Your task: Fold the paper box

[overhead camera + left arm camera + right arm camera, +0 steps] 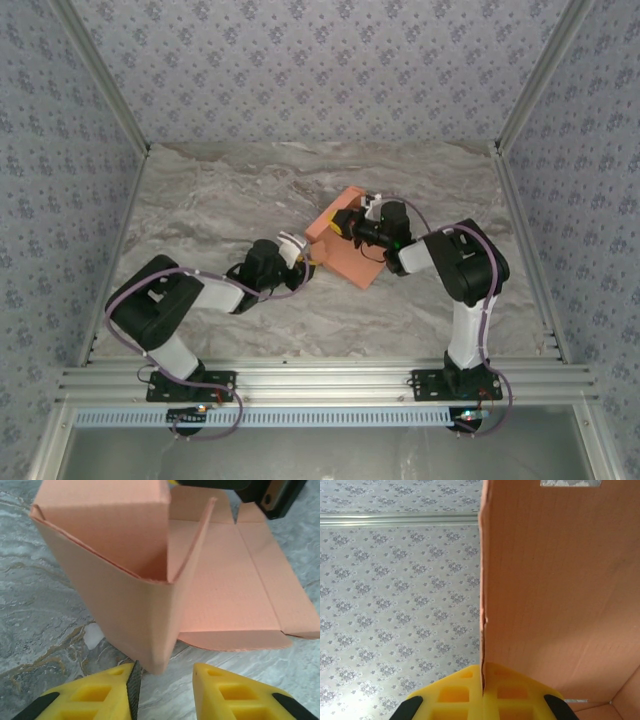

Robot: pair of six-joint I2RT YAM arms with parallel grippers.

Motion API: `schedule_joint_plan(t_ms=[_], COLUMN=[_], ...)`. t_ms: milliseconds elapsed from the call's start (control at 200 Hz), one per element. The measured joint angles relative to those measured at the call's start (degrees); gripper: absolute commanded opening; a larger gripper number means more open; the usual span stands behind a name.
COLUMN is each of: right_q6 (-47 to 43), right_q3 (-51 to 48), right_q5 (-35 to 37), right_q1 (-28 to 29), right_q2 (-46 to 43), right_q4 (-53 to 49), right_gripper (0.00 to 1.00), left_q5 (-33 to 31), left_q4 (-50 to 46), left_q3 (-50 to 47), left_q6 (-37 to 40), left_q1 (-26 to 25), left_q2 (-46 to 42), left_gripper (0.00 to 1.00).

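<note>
The paper box (345,262) is orange card, partly folded, lying on the marble table right of centre. In the left wrist view the paper box (150,580) has two walls standing up that meet in a corner, and its base panel lies flat behind them. My left gripper (164,680) is open, and the box's near bottom corner sits just ahead of the left fingertip (120,680). Seen from above, the left gripper (297,250) is at the box's left edge. My right gripper (483,672) is shut on the edge of an upright card wall (560,580). From above, the right gripper (348,222) is over the box.
The marble table (220,190) is fenced by patterned walls (60,150) on three sides, with aluminium posts at the back corners. An aluminium rail (320,380) runs along the near edge beside the arm bases. The right arm's black housing (272,495) hangs over the box's far side.
</note>
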Motion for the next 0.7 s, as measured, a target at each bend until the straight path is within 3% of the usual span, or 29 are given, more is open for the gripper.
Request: schedule_joint_plan(t_ms=[280,440,700], right_q6=[0.0,0.0,-0.2], right_q3=[-0.8,-2.1,-4.2], right_q5=[2.4,4.8,10.2], right_q1=[1.8,2.3,3.9], right_q2=[0.0,-0.5,-3.1], right_q4=[1.1,2.1,2.1], right_gripper=[0.03,0.02,0.02], left_q5=[-2.4,-6.5,-13.9], left_q4=[-1.0,-1.5,-1.9], left_q3=[3.0,3.6,5.4], left_q6=[0.3,-0.4,-1.4], left_q1=[-0.2,-0.8,-2.2], left_q2=[0.9,0.9,3.5], left_gripper=[0.31,0.45,0.59])
